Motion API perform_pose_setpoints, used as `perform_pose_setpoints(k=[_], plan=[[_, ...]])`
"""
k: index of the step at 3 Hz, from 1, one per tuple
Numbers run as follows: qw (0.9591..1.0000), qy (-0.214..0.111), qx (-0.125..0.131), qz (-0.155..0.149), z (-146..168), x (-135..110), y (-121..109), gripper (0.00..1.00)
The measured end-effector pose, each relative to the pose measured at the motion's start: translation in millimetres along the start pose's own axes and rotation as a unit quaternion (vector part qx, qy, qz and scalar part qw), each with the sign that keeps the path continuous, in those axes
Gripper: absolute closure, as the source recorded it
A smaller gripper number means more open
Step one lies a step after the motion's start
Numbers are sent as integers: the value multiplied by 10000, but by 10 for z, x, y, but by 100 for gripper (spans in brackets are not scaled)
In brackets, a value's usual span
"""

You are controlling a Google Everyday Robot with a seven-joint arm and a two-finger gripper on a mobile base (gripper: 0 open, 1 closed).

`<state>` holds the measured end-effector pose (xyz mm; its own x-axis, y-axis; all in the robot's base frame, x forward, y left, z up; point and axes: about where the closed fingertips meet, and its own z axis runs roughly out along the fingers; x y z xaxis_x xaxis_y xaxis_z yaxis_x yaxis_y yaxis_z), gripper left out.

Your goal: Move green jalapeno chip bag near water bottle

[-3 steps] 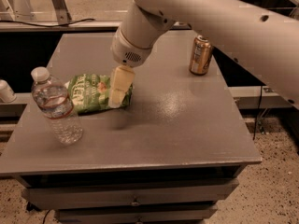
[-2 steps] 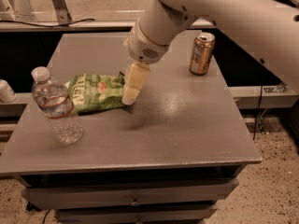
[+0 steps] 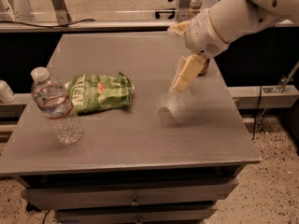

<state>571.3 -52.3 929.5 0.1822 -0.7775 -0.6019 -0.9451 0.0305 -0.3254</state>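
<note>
The green jalapeno chip bag [image 3: 99, 93] lies flat on the grey table [image 3: 140, 139], left of centre. The water bottle [image 3: 57, 108] stands upright right next to the bag's left end, near the table's left edge. My gripper [image 3: 182, 80] hangs above the table's right half, well to the right of the bag and holding nothing. Its cream fingers [image 3: 187, 73] point down and to the left.
The gold-brown drink can [image 3: 203, 68] stands at the table's right rear, mostly hidden behind my wrist. A white object [image 3: 5, 91] sits off the table's left edge. Drawers [image 3: 135, 195] run below the tabletop.
My arm has moved away from the chip bag, up and to the right. The bag stays lying beside the bottle. The can is now hidden behind the wrist.
</note>
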Motion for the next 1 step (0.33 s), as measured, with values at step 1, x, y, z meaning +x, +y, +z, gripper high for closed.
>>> perform_pose_setpoints(k=[1], plan=[[9995, -70, 315, -63, -460, 427, -42, 0]])
